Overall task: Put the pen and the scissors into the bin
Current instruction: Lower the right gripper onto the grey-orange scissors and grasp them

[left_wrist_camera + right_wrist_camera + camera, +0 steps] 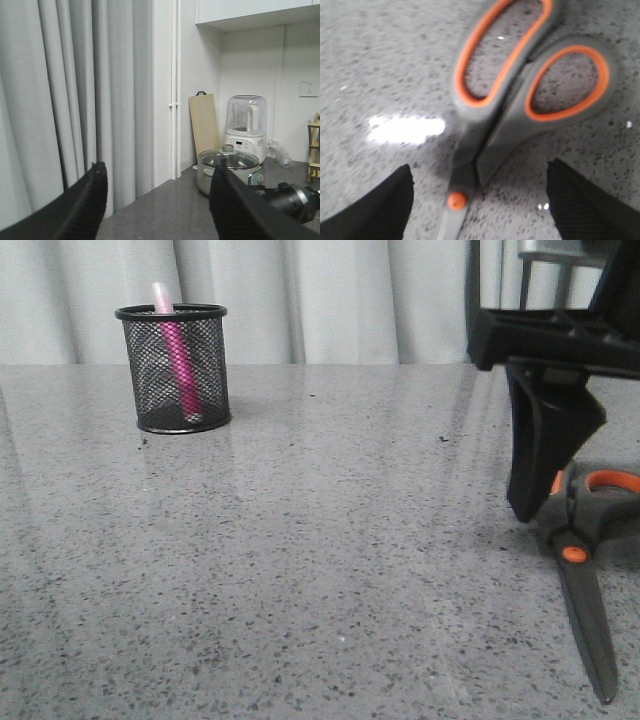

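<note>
The bin (pixel 212 370), a black mesh cup, stands at the far left of the table. The pink pen (pixel 177 358) stands inside it, with its pale end above the rim. The scissors (pixel 586 608) lie flat at the near right, blades toward the front edge. My right gripper (pixel 528 502) hangs open just above their handles. In the right wrist view the open gripper (pixel 480 187) has its fingers on either side of the scissors (pixel 485 127) near the orange pivot, without touching them. My left gripper (pixel 159 171) is open and empty, raised and pointed at curtains.
The grey speckled table (pixel 320 540) runs back to pale curtains. The left wrist view shows a counter with a pot (pixel 227 167), a blender (pixel 246 125) and a wooden board (pixel 204 122), far from the table.
</note>
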Robot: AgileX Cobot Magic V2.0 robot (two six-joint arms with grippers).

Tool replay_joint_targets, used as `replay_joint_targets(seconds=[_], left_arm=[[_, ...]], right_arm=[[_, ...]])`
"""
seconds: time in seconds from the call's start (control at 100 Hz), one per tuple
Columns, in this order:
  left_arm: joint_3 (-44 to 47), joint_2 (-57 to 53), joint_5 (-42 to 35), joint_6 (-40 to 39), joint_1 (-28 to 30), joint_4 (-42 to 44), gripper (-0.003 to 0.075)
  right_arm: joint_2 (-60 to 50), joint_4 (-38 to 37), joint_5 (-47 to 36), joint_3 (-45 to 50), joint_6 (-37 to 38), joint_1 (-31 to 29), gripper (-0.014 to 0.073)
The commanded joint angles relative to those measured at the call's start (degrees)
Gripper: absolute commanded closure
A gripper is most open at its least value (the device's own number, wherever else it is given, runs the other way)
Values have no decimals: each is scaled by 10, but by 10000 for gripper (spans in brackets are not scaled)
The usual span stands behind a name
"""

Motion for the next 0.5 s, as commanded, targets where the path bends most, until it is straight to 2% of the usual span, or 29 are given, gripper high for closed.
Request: replay_joint_targets(seconds=[0.0,0.09,0.18,0.37,0.49], left_arm=[[-11,-2,-23,2,-16,-19,314],[-11,-2,-23,2,-30,-19,314],[-11,-2,-22,2,-35,-19,314],[-11,-3,-18,1,-35,-19,314],[-11,-3,-16,1,-35,-19,314]], right_arm=[[3,-14,-11,-17,19,0,88],[25,-14,-10,-17,28,0,92],[44,-15,-10,-17,39,0,139],[78,-26,-16,-18,65,0,292],[98,-31,-10,-18,65,0,439]])
